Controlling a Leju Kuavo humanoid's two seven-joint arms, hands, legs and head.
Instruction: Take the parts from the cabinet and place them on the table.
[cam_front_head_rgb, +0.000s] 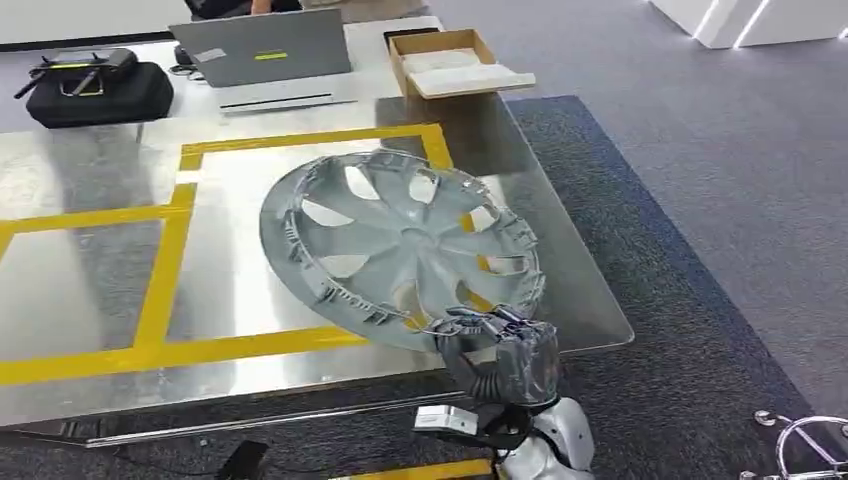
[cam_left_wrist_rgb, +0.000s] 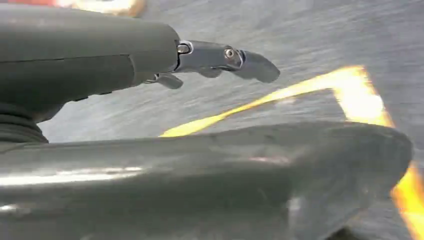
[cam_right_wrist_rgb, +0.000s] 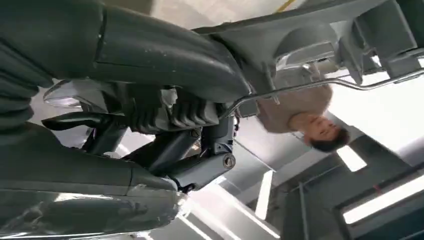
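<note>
Grey plastic multi-spoke wheel cover (cam_front_head_rgb: 400, 245) hangs tilted above the reflective metal counter (cam_front_head_rgb: 90, 290), its near rim pinched by the right robot hand (cam_front_head_rgb: 500, 350). Recommended: lower flat inside the yellow tape outline (cam_front_head_rgb: 165, 270) before releasing. Left robot hand (cam_left_wrist_rgb: 220, 57) holds nothing; finger spread indeterminate. Fingertip contact on the rim is obscured.

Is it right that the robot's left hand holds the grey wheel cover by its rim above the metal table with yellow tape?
Not quite: the head view shows the right hand, not the left, gripping the grey wheel cover at its rim. The rest stands: the cover is tilted above the metal table marked with yellow tape.
</note>
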